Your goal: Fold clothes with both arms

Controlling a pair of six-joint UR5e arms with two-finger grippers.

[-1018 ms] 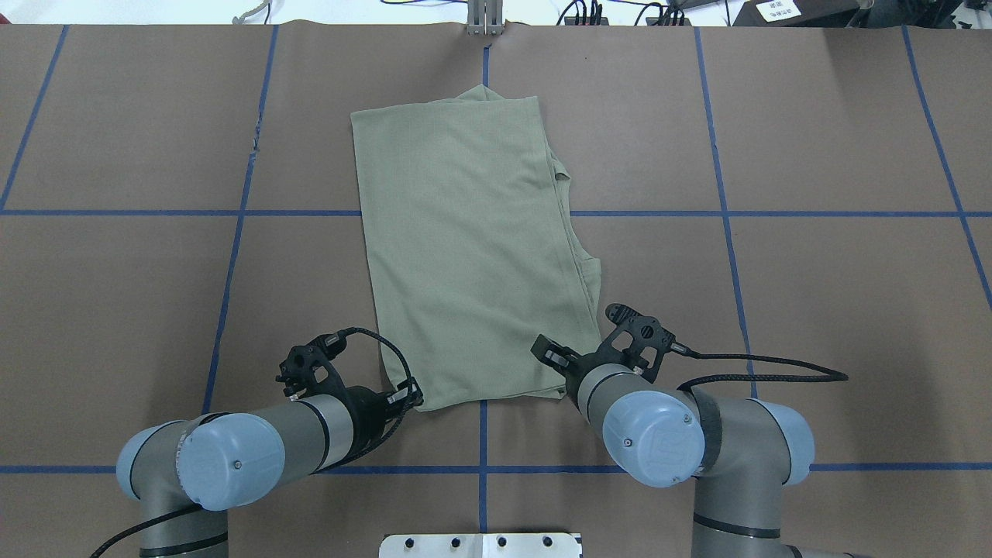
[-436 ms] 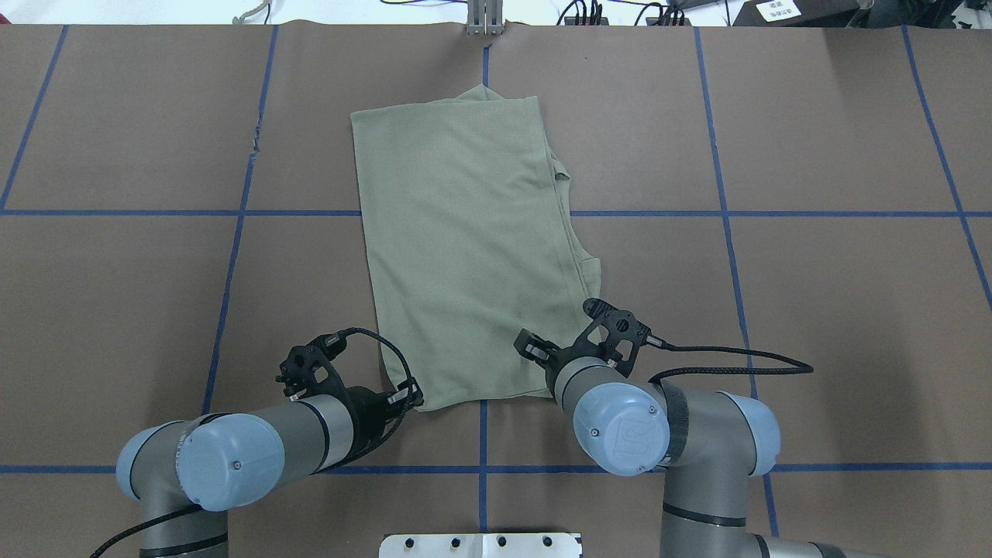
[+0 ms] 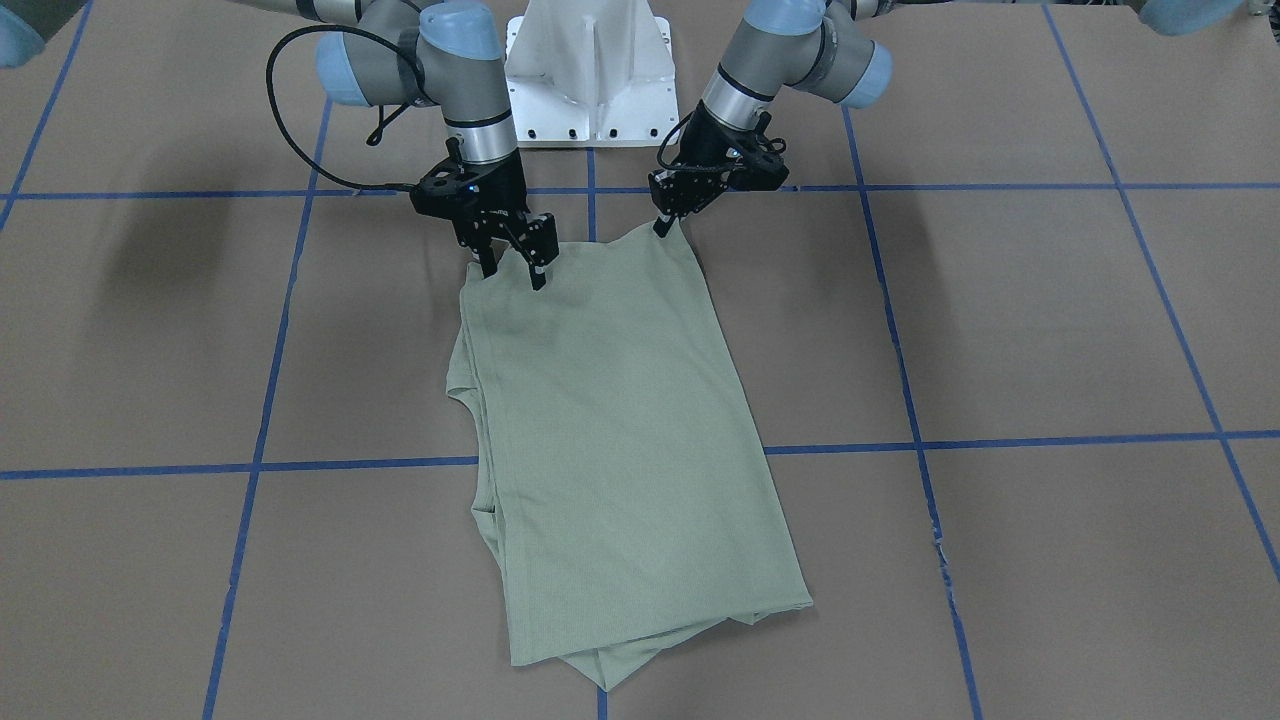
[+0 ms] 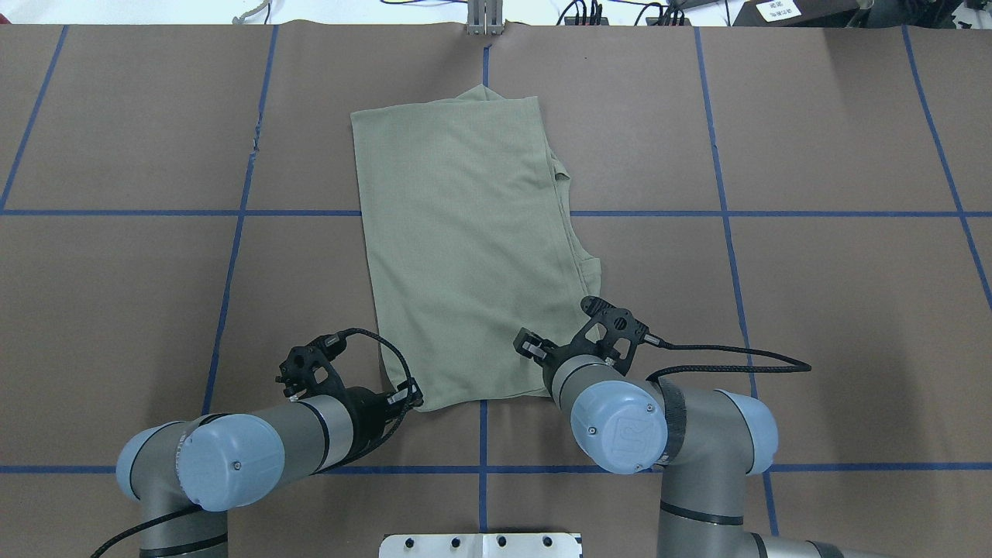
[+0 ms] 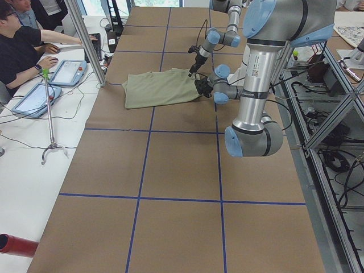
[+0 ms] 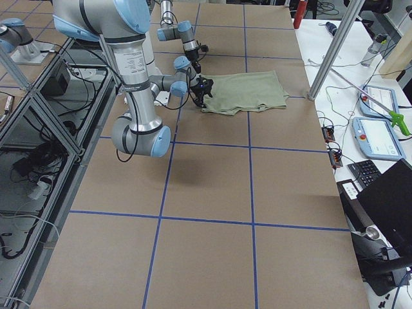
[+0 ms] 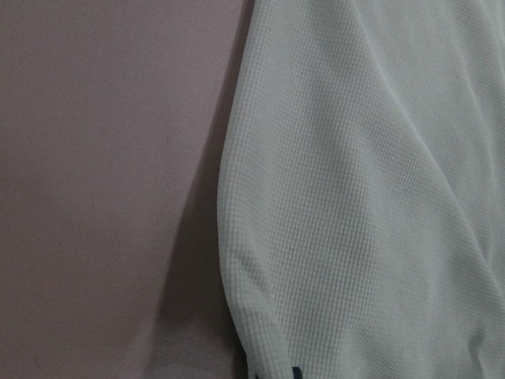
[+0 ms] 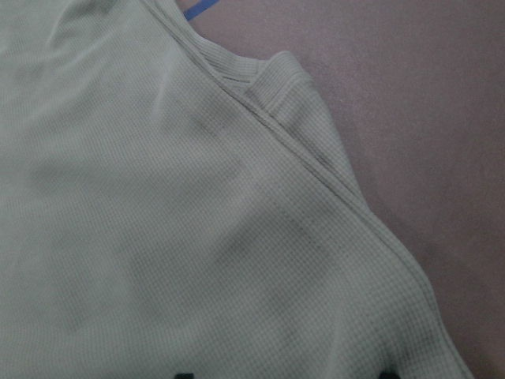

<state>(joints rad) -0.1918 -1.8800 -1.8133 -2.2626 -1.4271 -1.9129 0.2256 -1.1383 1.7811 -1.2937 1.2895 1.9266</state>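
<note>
Even, diffuse overhead light; crisp fixed views, softer wrist views.
The worktop [image 3: 1050,330] carries only faint, blurred shadows at left and right in the front-facing view. Both wrist views are dimmer, slightly soft and purple-tinted; the shirt [image 7: 363,197] throws a dark shadow along its edge there.

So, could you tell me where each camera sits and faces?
Front-facing: across table, facing pedestal; left gripper image-right, right gripper image-left.
Overhead: behind the pedestal, looking down; both grippers.
Exterior left: table's left end; left arm nearest.
Exterior right: right end; right arm nearest.
Left wrist: down onto shirt edge.
Right wrist: down onto shirt seams.
All share the shirt.
</note>
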